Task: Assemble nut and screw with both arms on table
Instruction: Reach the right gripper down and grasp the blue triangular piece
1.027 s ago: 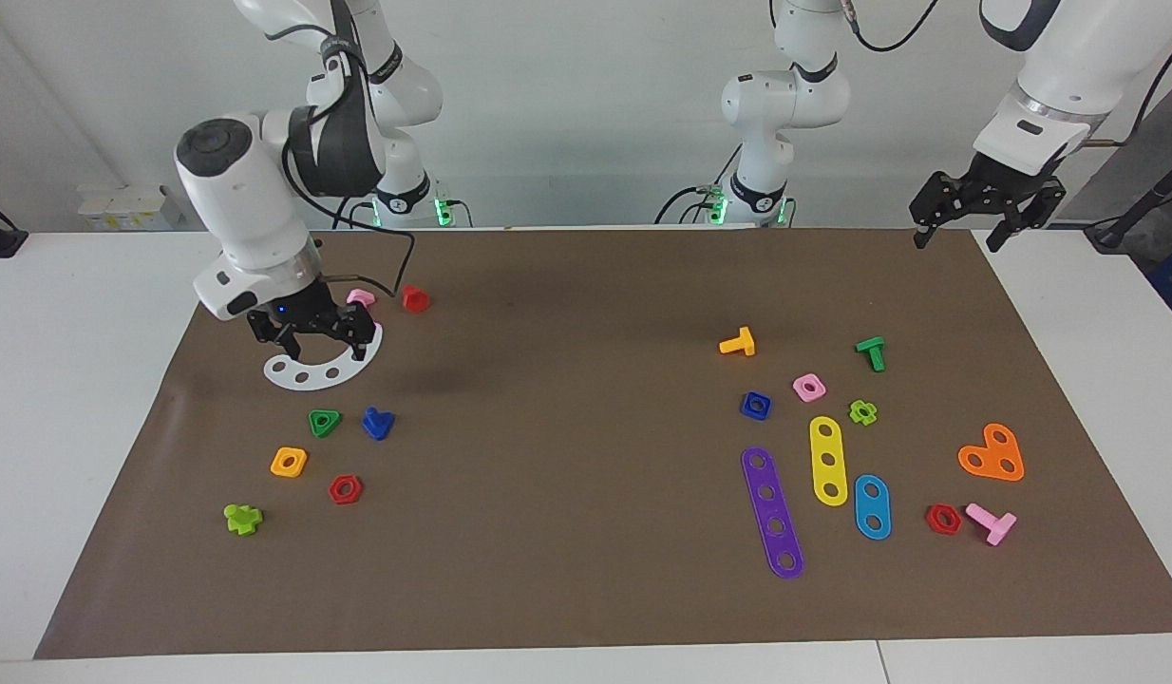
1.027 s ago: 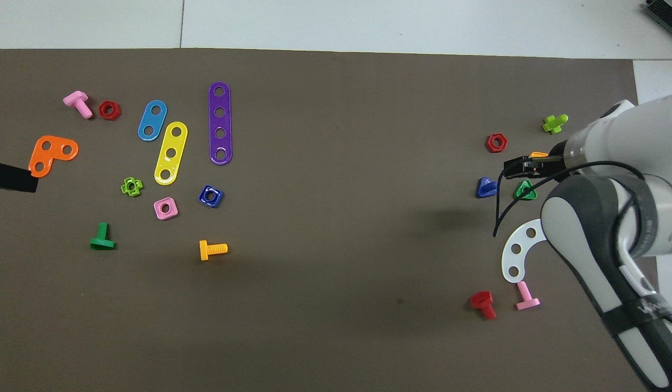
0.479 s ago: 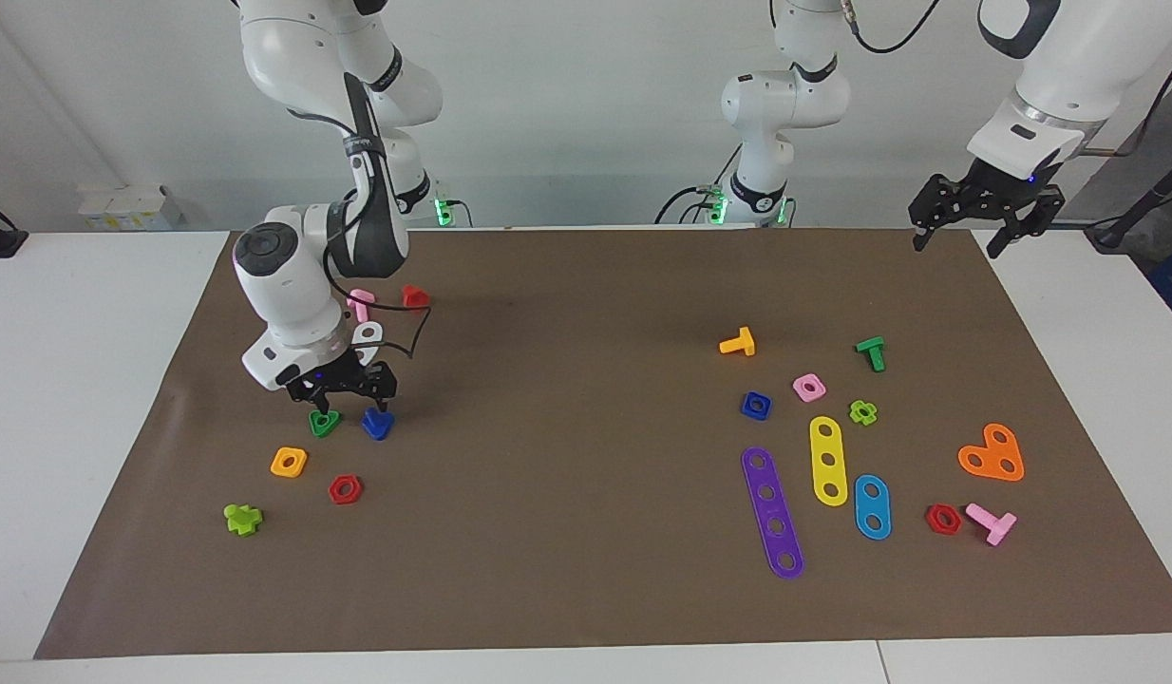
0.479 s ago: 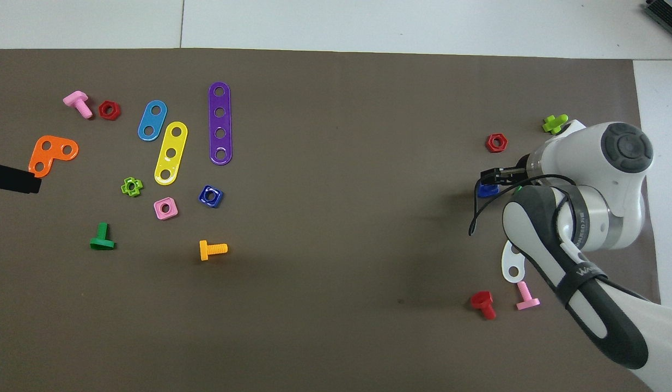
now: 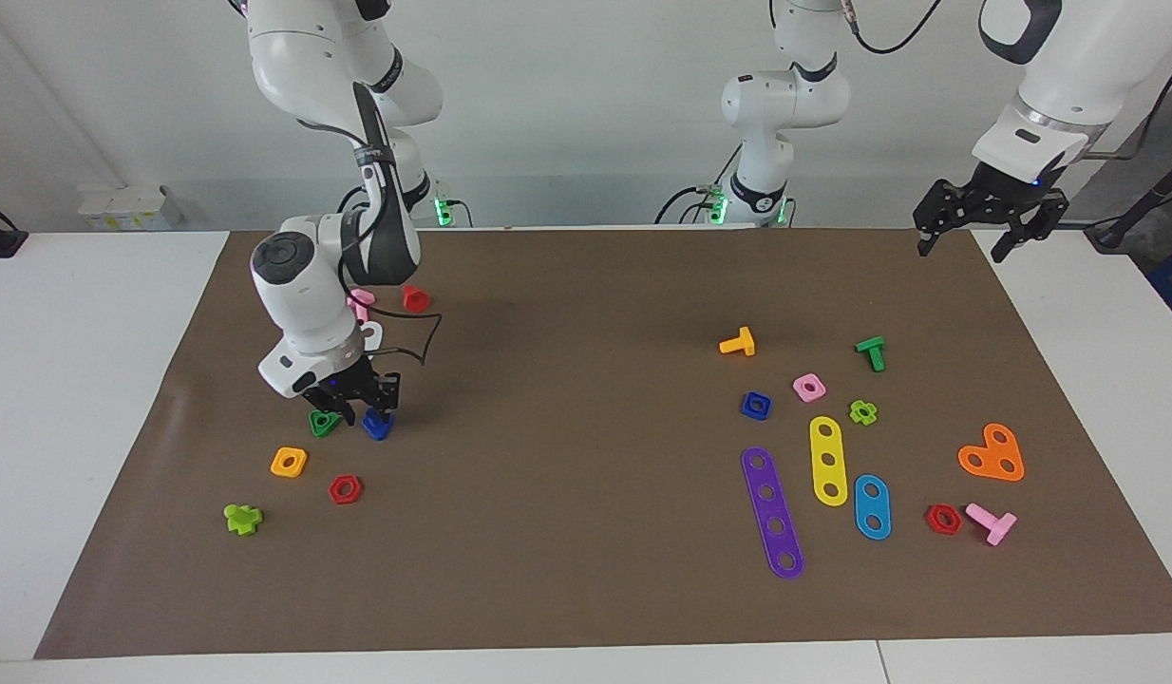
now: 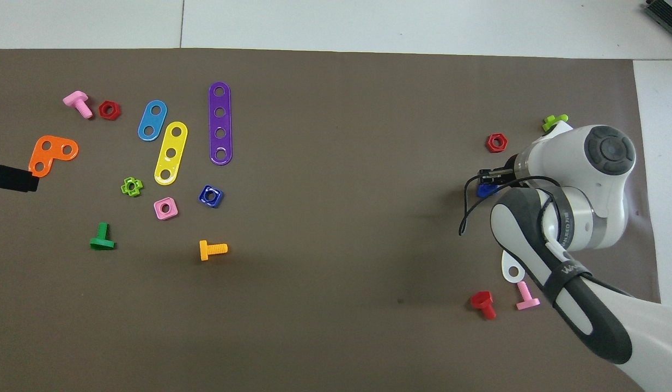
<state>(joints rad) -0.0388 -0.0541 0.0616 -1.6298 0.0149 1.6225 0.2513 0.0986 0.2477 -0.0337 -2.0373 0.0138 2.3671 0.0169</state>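
brown mat (image 5: 586, 532): covers most of the white table, toy parts scattered at both ends
right gripper (image 5: 363, 410): down at the mat, fingers either side of the screw (image 5: 378, 427); can't really tell if it's clamped yet
screw spot: right arm's end, just beside a green triangle nut (image 5: 322, 422)
nut (image 5: 756, 406): dark blue, flat on the mat toward the left arm's end, near the pink square nut (image 5: 809, 387) and orange bolt (image 5: 739, 343)
left gripper (image 5: 989, 228): hanging over the mat corner by its own base, jaws wide apart, nothing in them, just waiting
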